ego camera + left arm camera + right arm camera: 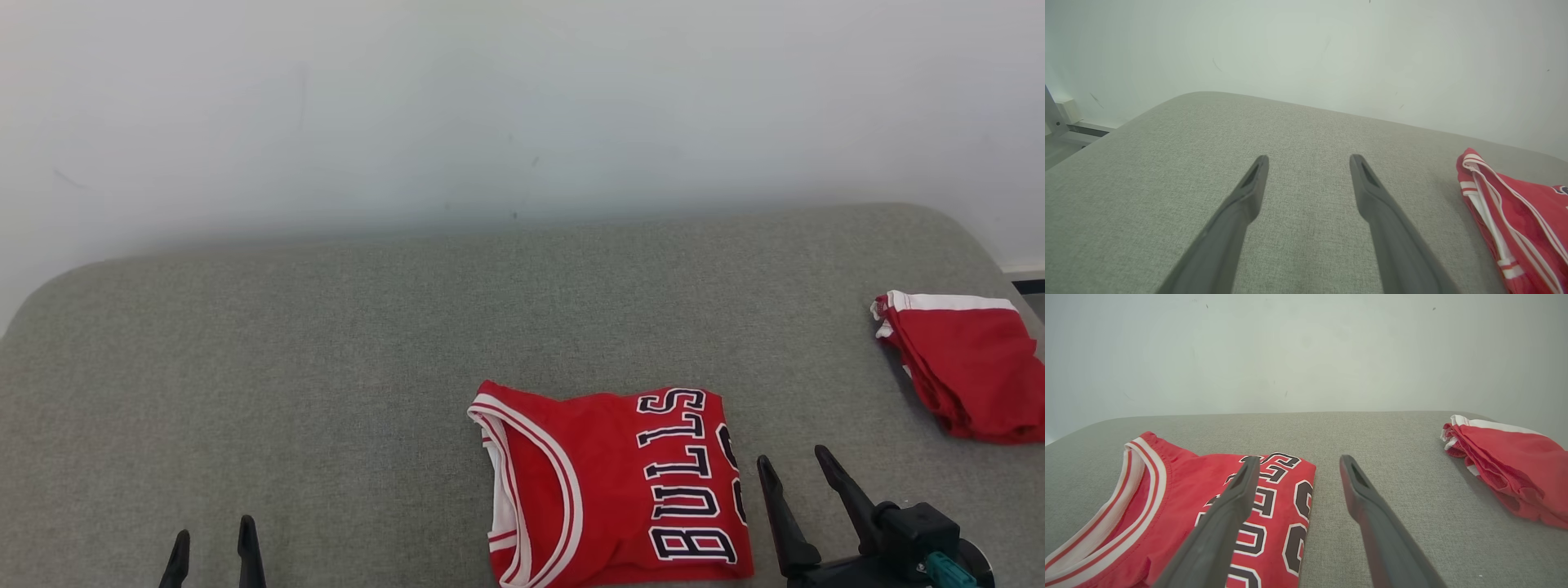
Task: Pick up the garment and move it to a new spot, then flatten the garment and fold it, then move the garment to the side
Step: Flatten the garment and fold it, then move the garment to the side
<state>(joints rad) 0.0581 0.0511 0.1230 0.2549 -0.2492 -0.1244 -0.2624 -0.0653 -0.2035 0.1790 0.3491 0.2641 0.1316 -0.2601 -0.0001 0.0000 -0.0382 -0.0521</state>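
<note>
- Head view: the folded red jersey (612,486) lies low and centre on the grey cushion (326,367).
- My right gripper (792,456), lower right, has its fingers apart and holds nothing, near the jersey's right edge.
- My left gripper (214,528), lower left, is spread and empty.
- A second red garment (963,363), possibly shorts, sits at the right edge.

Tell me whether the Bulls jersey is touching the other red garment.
Apart. The head view shows bare grey cushion between the jersey and the red garment.
</note>
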